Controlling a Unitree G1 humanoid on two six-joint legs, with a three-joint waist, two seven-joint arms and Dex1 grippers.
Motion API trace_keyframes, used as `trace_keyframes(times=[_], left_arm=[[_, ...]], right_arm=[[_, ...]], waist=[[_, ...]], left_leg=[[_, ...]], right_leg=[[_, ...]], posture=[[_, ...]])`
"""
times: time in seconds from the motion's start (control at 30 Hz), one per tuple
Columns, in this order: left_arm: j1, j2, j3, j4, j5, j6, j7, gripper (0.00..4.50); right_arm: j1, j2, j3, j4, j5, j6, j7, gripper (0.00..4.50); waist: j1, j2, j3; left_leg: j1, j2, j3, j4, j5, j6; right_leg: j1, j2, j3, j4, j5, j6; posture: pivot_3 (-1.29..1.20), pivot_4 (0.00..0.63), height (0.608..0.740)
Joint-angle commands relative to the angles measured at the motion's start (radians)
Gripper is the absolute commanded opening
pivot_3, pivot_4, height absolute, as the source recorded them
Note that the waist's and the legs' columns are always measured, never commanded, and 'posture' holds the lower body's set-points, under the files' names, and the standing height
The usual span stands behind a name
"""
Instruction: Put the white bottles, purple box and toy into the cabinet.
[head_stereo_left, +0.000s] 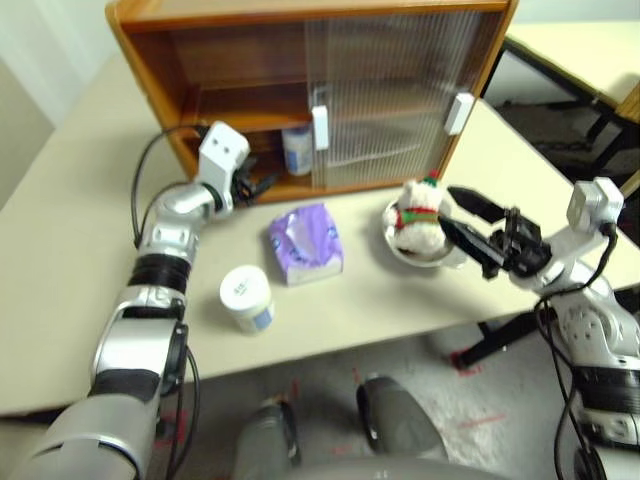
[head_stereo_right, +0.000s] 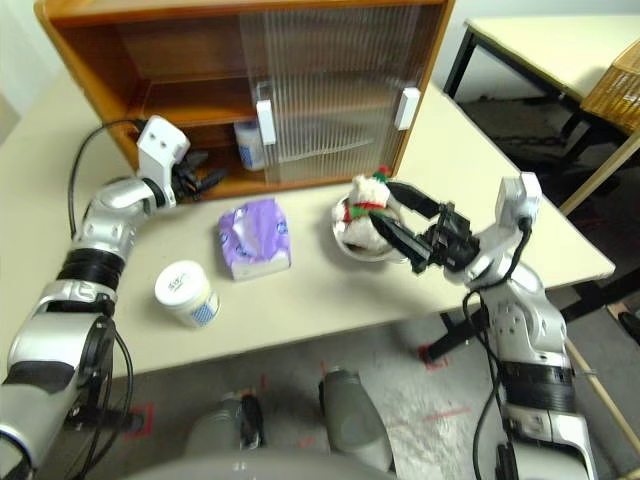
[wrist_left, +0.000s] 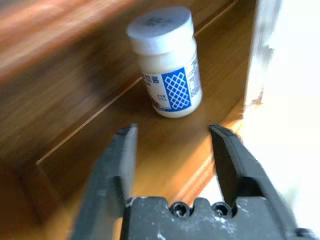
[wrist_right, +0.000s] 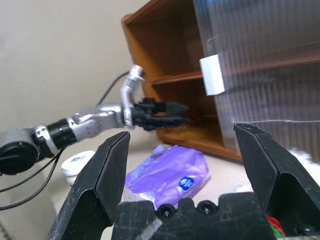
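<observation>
The table (head_stereo_left: 80, 260), a pale beige top, carries everything. The cabinet (head_stereo_left: 250, 60) stands along its far edge, orange-brown wood with a middle shelf; its left half is open, and the two ribbed translucent doors (head_stereo_left: 390, 90), each with a white handle, cover the right half.

The left arm reaches from the near left corner toward the cabinet's open side. The left claw (head_stereo_left: 258, 186) is at the front lip of the bottom compartment, its two black fingers (wrist_left: 122, 155) standing apart with nothing between them. Just beyond them, one white bottle (wrist_left: 167, 62) stands upright on the cabinet's floor, beside the edge of the nearer door, its blue-patterned label facing out.

The right arm comes in over the table's right edge. The right claw (head_stereo_left: 470, 225) is spread wide, one finger above and one below, beside the toy and gripping nothing.

The purple box (head_stereo_left: 306, 242) lies flat near the middle of the table, in front of the cabinet and well clear of both claws, its slit facing up.

A shallow white bowl (head_stereo_left: 400, 252) sits toward the right edge, in front of the closed doors. The toy (head_stereo_left: 420, 215), white and fluffy with a red-and-green scarf, rests in that bowl.

The second white bottle (head_stereo_left: 247, 298) stands upright near the table's front edge, left of the purple box and next to the left forearm, its lid on.
</observation>
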Motion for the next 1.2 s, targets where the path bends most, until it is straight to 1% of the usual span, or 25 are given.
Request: trace_keyframes(times=[0.03, 0.13, 0.27, 0.33, 0.37, 0.4, 0.47, 0.57, 0.67, 0.8, 0.93, 1.07, 1.2], left_arm=[[0.095, 0.048, 0.073, -0.196, -0.120, 0.089, -0.066, 4.44], [0.205, 0.096, 0.138, -0.350, -0.251, 0.150, -0.166, 4.48], [0.359, 0.205, 0.175, -0.486, -0.382, 0.206, -0.358, 4.48], [0.410, 0.243, 0.183, -0.523, -0.426, 0.246, -0.405, 4.48], [0.425, 0.253, 0.185, -0.533, -0.440, 0.258, -0.418, 4.48], [0.459, 0.269, 0.187, -0.550, -0.456, 0.261, -0.448, 4.48], [0.525, 0.297, 0.190, -0.576, -0.473, 0.256, -0.506, 4.48], [0.589, 0.318, 0.191, -0.599, -0.477, 0.235, -0.551, 4.48], [0.631, 0.328, 0.197, -0.618, -0.479, 0.214, -0.584, 4.48], [0.707, 0.356, 0.152, -0.635, -0.432, 0.164, -0.643, 4.48], [0.712, 0.318, 0.089, -0.631, -0.392, 0.110, -0.627, 4.48], [0.694, 0.283, 0.019, -0.613, -0.345, 0.064, -0.612, 4.48], [0.621, 0.228, -0.034, -0.494, -0.257, -0.066, -0.571, 4.48]], right_arm=[[-0.027, -0.028, 0.001, 0.037, -0.021, -0.004, 0.028, 4.50], [-0.036, -0.035, 0.017, 0.044, -0.023, -0.014, 0.070, 4.50], [-0.039, -0.035, 0.045, 0.028, -0.024, -0.005, 0.120, 4.50], [-0.041, -0.043, 0.061, 0.028, -0.036, -0.008, 0.145, 4.50], [-0.042, -0.046, 0.066, 0.029, -0.040, -0.010, 0.151, 4.50], [-0.048, -0.046, 0.066, 0.035, -0.039, -0.009, 0.155, 4.50], [-0.059, -0.047, 0.062, 0.047, -0.037, -0.006, 0.159, 4.50], [-0.069, -0.054, 0.063, 0.061, -0.042, -0.001, 0.169, 4.50], [-0.078, -0.063, 0.072, 0.078, -0.058, -0.003, 0.174, 4.50], [-0.102, -0.059, 0.085, 0.108, -0.088, -0.008, 0.165, 4.50], [-0.113, -0.047, 0.081, 0.112, -0.084, -0.001, 0.157, 4.50], [-0.112, -0.048, 0.077, 0.102, -0.081, 0.009, 0.148, 4.50], [-0.105, -0.050, 0.068, 0.082, -0.067, 0.016, 0.143, 4.50]], waist=[[0.022, 0.000, 0.000], [0.048, 0.000, 0.000], [0.082, 0.000, 0.000], [0.097, 0.000, 0.000], [0.107, 0.000, 0.000], [0.117, 0.001, 0.000], [0.131, 0.001, 0.000], [0.142, 0.002, 0.000], [0.159, 0.003, 0.001], [0.166, 0.005, 0.002], [0.181, 0.008, 0.004], [0.189, 0.008, 0.004], [0.190, 0.009, 0.004]], left_leg=[[0.000, 0.000, 0.000, 0.000, 0.000, 0.000], [0.000, 0.000, 0.001, 0.001, 0.000, 0.000], [0.001, 0.001, 0.002, 0.000, 0.000, 0.000], [0.001, 0.002, 0.002, 0.000, 0.000, 0.000], [0.001, 0.002, 0.002, 0.000, 0.000, 0.000], [0.001, 0.002, 0.002, 0.000, 0.000, 0.000], [0.001, 0.002, 0.004, 0.000, 0.000, 0.000], [0.004, 0.001, 0.005, -0.002, 0.000, -0.001], [0.003, 0.001, 0.006, -0.003, -0.001, -0.001], [0.002, 0.001, 0.005, -0.004, -0.001, -0.001], [0.001, 0.001, 0.005, -0.004, -0.001, -0.001], [0.000, 0.001, 0.005, -0.004, -0.001, -0.001], [0.000, 0.000, 0.006, -0.004, -0.001, -0.001]], right_leg=[[0.000, 0.000, 0.000, 0.000, 0.000, 0.000], [0.000, -0.001, 0.000, 0.000, 0.000, 0.000], [0.000, -0.001, 0.000, 0.000, -0.001, -0.004], [-0.001, -0.001, -0.001, 0.000, -0.003, -0.007], [-0.001, -0.001, -0.001, 0.000, -0.005, -0.011], [-0.001, -0.002, -0.001, 0.000, -0.010, -0.020], [-0.002, -0.004, -0.003, 0.000, -0.009, -0.020], [-0.003, -0.008, -0.005, -0.002, -0.009, -0.021], [-0.004, -0.014, -0.007, -0.003, -0.009, -0.021], [-0.004, -0.017, -0.009, -0.005, -0.009, -0.021], [-0.005, -0.017, -0.009, -0.005, -0.009, -0.021], [-0.006, -0.016, -0.009, -0.005, -0.009, -0.021], [-0.005, -0.015, -0.010, -0.006, -0.010, -0.022]], posture=[[-0.07, 0.041, 0.740], [-0.06, 0.043, 0.740], [-0.03, 0.047, 0.740], [-0.03, 0.047, 0.740], [-0.03, 0.047, 0.740], [-0.02, 0.045, 0.740], [-0.02, 0.044, 0.740], [0.00, 0.046, 0.740], [0.01, 0.048, 0.740], [0.03, 0.050, 0.740], [0.03, 0.049, 0.740], [0.02, 0.051, 0.740], [0.01, 0.049, 0.740]])
